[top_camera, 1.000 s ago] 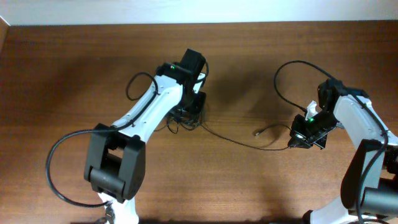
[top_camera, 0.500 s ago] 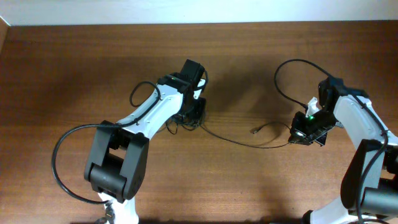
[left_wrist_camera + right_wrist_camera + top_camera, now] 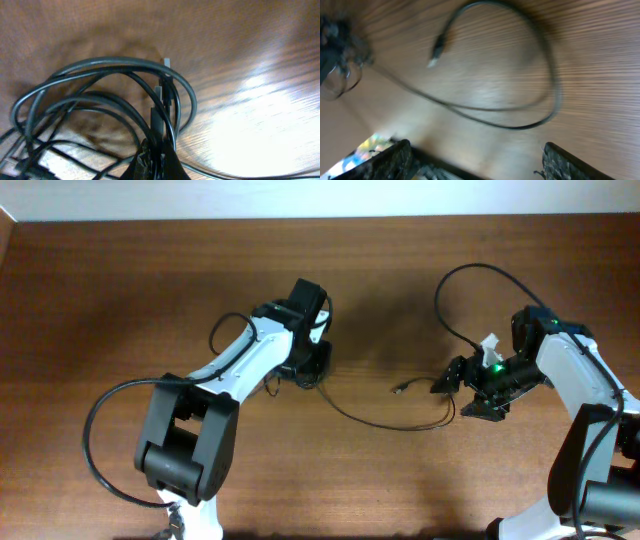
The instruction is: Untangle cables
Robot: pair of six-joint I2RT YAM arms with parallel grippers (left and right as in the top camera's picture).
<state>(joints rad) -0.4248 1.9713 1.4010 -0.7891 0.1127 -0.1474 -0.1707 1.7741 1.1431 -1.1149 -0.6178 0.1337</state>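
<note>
One cable lay drawn out rightward; the bundle, pinched by left fingers, was not yet untangled; right fingers spread, empty.

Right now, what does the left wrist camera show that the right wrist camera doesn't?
Only the left wrist: the knotted bundle of thin black cables up close, loops overlapping, with the left gripper shut on its strands. Only the right wrist: a loose black cable strand curving across the wood to a small plug end, and the right gripper open, holding nothing. Both: the brown wooden table.
</note>
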